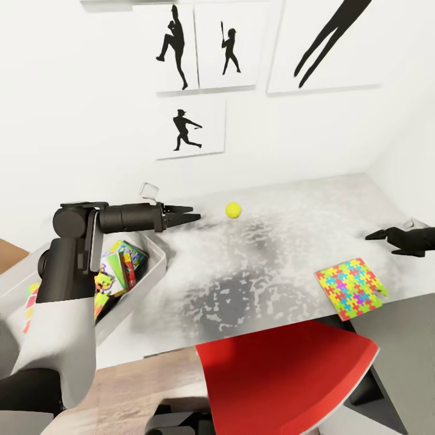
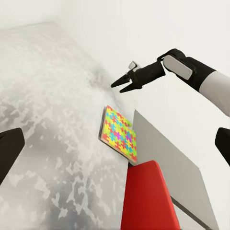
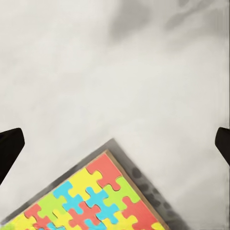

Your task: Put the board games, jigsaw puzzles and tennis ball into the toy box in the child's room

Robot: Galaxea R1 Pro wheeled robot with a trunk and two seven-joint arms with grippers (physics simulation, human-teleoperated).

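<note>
Red chair sat nearest, tucked against the table. Jigsaw puzzle lay flat at the table's front right edge, just beyond the chair. Toy box stood at the table's left end, colourful boxes already inside. Right gripper hovered above the table past the puzzle, fingers spread, holding nothing. Left gripper hung over the box's far corner, jaws open, empty. Tennis ball rested farther back, just beyond its fingertips.
</note>
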